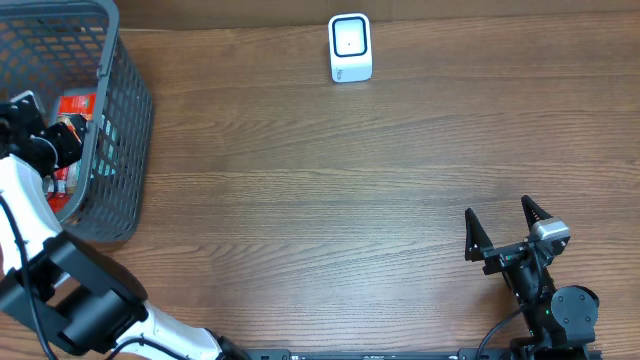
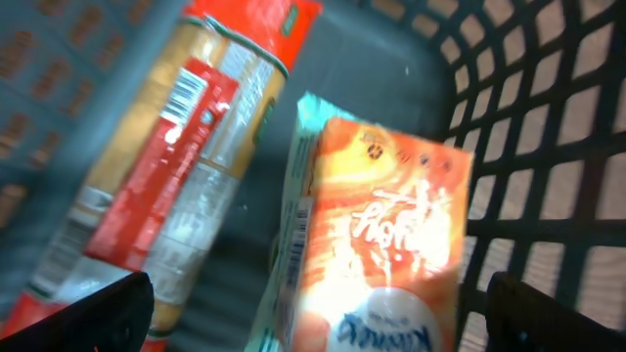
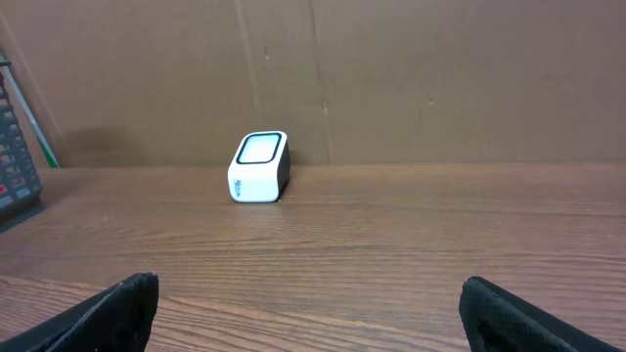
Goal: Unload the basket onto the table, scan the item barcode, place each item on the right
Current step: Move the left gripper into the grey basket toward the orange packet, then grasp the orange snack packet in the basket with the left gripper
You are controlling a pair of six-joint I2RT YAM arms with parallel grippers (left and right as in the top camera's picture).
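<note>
Your left claw [image 2: 318,318] hangs wide open inside the basket [image 2: 548,147], holding nothing. The orange packet [image 2: 386,235] lies right beneath the gap between its fingers, and the red packet [image 2: 186,147] lies beside it, toward the left finger. Your right claw [image 1: 500,212] is also spread wide and empty, with the scanner [image 1: 350,47] well ahead of it, slightly left.

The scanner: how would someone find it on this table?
Start with the brown wooden table. Look along its far edge, right of the grey basket. The barcode scanner stands alone there: a small white box with a dark-rimmed window, nothing beside it.
</note>
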